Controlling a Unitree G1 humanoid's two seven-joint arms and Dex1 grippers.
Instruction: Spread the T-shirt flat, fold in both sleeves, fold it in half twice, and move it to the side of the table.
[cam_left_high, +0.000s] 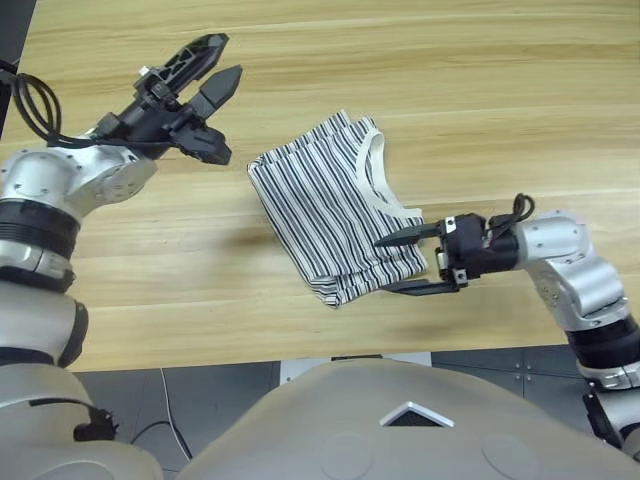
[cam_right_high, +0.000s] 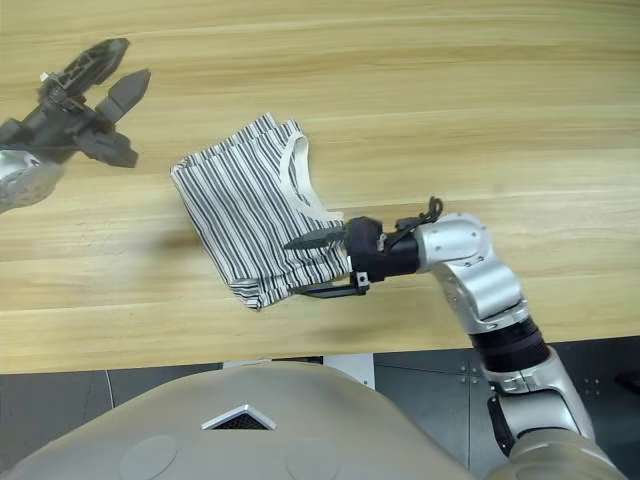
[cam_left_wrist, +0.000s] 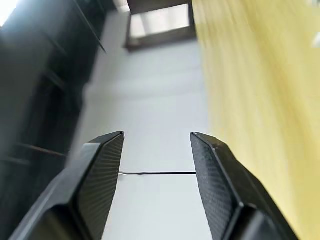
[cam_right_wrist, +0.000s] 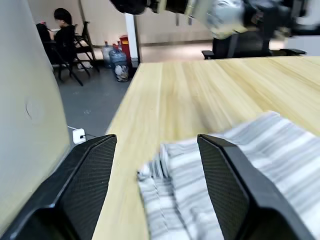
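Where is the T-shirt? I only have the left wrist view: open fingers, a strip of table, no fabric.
Observer: The T-shirt lies folded in a compact stack, to the right of the left gripper and apart from it.
Operator: And the right arm?
Observer: The right gripper is open, its fingers either side of the T-shirt's near right corner.
Operator: Is it at the table's side?
Observer: It doesn't look so: bare table shows on all sides of it.
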